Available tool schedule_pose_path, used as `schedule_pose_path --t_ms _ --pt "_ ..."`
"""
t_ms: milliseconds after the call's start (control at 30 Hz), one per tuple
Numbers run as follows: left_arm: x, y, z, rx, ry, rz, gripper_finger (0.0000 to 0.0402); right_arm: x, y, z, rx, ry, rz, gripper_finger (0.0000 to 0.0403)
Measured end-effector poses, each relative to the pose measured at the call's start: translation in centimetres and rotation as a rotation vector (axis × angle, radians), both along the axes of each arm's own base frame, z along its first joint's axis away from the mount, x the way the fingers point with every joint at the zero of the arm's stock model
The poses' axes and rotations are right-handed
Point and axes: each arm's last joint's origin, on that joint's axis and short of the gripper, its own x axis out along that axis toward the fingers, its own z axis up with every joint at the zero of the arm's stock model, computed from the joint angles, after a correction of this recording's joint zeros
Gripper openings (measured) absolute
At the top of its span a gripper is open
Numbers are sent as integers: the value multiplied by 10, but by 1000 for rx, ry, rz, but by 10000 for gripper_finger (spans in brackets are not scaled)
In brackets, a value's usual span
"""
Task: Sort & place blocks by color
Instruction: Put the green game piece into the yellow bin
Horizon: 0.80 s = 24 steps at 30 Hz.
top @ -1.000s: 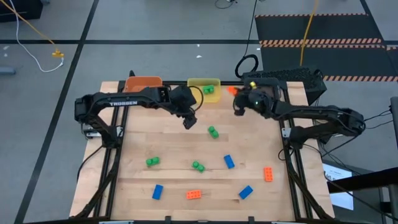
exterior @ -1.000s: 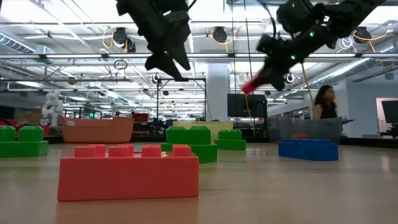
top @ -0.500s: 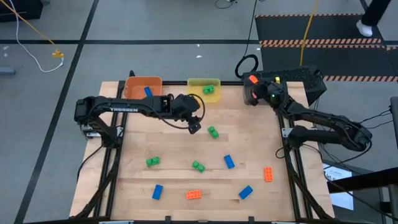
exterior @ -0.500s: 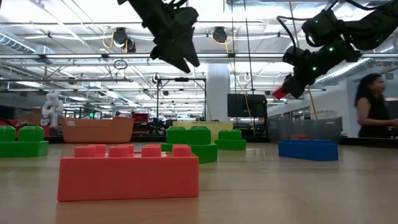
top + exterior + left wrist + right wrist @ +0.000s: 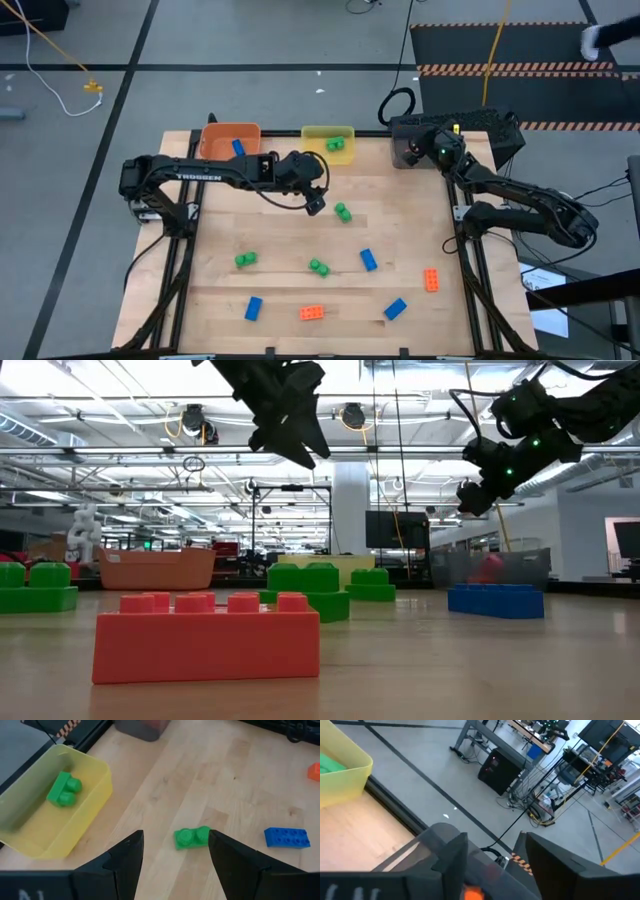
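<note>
A grey workshop floor with taped lines surrounds the wooden counter (image 5: 300, 250), and in the low view a long, brightly lit hall stretches behind it. Along the counter's 12 o'clock edge sit an orange bin (image 5: 225, 140) holding a blue block (image 5: 238, 147), a yellow bin (image 5: 327, 140) holding a green one (image 5: 336, 145), and a grey bin (image 5: 410, 150) toward 1 o'clock. The right hand (image 5: 432, 150) hangs over the grey bin with its jaws parted and nothing between them; an orange block (image 5: 472, 893) lies below it inside the bin. The left hand (image 5: 314, 203), near the counter's centre, is open and empty, high and to the left of a green block (image 5: 192, 838) that lies between its fingers in the left wrist view. The main risk, as I judge it, is a skewed descent: a fingertip could land on the studs or nudge the block aside, giving a slipping corner grip. The yellow bin's wall is near, toward 11 o'clock, so a low carry could clip its rim. The other blocks, among them a blue one (image 5: 368, 259) and an orange one (image 5: 431, 280) toward 4 o'clock, lie well apart, and I see nothing blocking either arm.
</note>
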Motion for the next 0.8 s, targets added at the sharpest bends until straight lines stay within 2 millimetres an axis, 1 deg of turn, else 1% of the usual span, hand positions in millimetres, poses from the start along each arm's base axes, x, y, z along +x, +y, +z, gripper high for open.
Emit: schedule_pose_path --t_ms 167,233,333,400,500,567,633,800 --pt "0 2 -1 1 2 4 223 2 0 5 -20 -81 -5 225" --pt "4 5 -6 -2 9 14 223 5 1 5 -9 -118 50 231" --pt "11 10 -20 -15 44 6 223 10 4 8 8 -189 174 234" --pt "20 13 -31 -3 51 -46 223 14 6 11 7 -234 240 235" --pt "36 15 -52 87 77 -151 223 16 8 13 -2 -262 279 235" --pt "42 16 -64 130 122 -206 223 17 9 14 -9 -257 289 235" --pt "47 20 -70 139 170 -227 223 17 10 15 -20 -244 295 235" --pt "58 35 -76 55 283 -251 223 17 10 20 -62 -265 300 235"
